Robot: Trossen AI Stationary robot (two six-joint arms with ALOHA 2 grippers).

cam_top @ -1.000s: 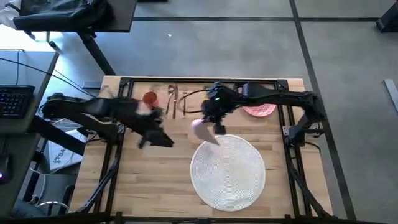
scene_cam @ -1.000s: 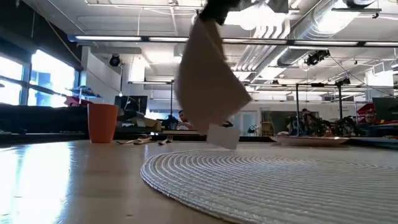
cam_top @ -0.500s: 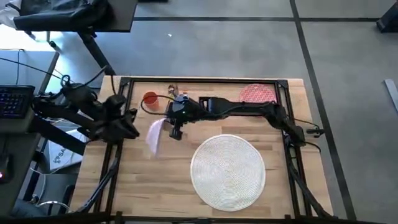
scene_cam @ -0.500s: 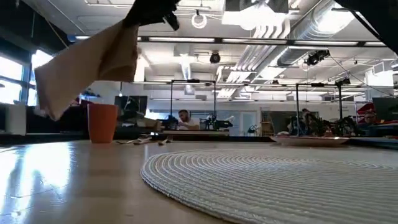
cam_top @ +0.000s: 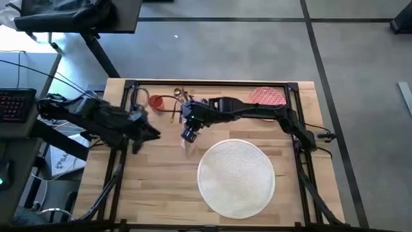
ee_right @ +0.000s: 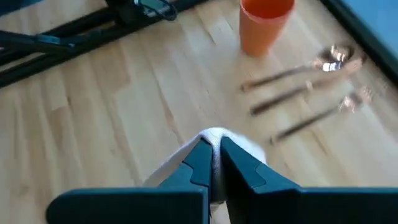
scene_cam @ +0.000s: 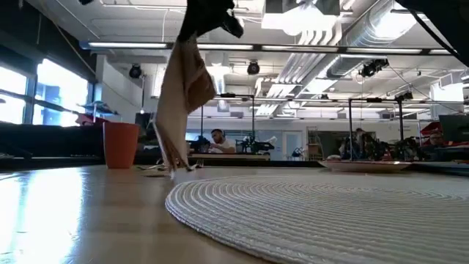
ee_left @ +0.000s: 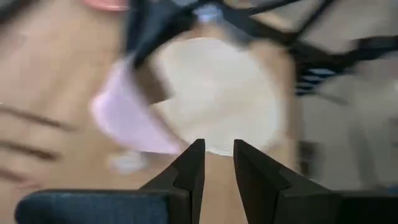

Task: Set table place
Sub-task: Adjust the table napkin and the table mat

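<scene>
A: From above, the right hand (cam_top: 188, 135) is gripping the napkin (cam_top: 187, 144) over the counter (cam_top: 154, 187), between the cup (cam_top: 155, 101) and the placemat (cam_top: 236, 177). The left hand (cam_top: 138, 136) is moving in over the counter toward the napkin, its fingers nearly closed on nothing.

B: From table height, the napkin (scene_cam: 183, 103) is hanging limp, its lowest corner close to the counter. It looks soft and light, so a pinch at one corner should be holding it, though it will likely swing.

A: The left wrist view is showing it beside the placemat (ee_left: 217, 93).

B: The right wrist view is showing cloth (ee_right: 214, 138) clamped between the fingers, cutlery (ee_right: 305, 93) beyond.

A: Half a second ago the napkin was flaring out sideways; now it is hanging straight down.
</scene>
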